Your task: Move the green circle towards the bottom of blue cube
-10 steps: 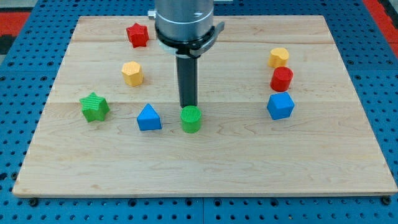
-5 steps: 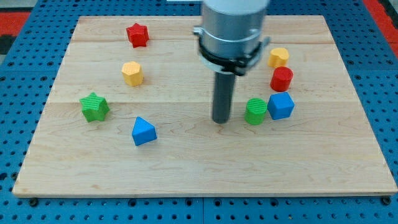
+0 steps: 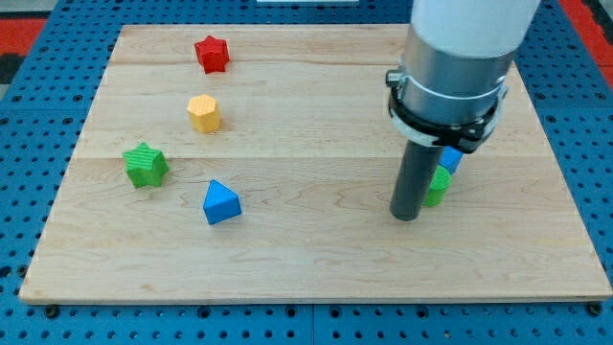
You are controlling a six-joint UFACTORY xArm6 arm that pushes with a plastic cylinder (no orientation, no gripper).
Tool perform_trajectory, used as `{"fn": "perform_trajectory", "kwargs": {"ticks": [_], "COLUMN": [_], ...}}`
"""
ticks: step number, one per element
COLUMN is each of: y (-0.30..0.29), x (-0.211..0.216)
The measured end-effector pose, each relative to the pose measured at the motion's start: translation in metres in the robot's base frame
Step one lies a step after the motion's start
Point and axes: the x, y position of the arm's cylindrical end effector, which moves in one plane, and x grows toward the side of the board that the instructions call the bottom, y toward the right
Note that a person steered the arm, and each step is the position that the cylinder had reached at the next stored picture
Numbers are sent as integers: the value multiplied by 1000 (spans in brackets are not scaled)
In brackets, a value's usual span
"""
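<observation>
On the pale wooden board (image 3: 287, 259), my tip (image 3: 406, 217) rests on the surface toward the view's right, and the dark rod above it hides much of what stands behind. The small green circle block (image 3: 440, 185) shows only as a sliver of ribbed bright green at the rod's right edge, just beside my tip and slightly above it in the view. The blue cube block (image 3: 450, 159) peeks out directly above that sliver, touching or almost touching it; I cannot tell which. There are no jaws on this arm, only the straight rod. Well apart on the view's left sit a blue triangular block (image 3: 221, 202), a green star-shaped block (image 3: 145, 164), a yellow hexagonal block (image 3: 204, 112) and a red star-shaped block (image 3: 212, 53) near the top edge.
</observation>
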Motion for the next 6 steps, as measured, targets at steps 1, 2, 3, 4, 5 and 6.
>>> {"fn": "perform_trajectory", "kwargs": {"ticks": [1, 2, 3, 4, 5, 6], "y": [10, -17, -17, 13, 26, 27], "x": [0, -22, -59, -61, -34, -30]}}
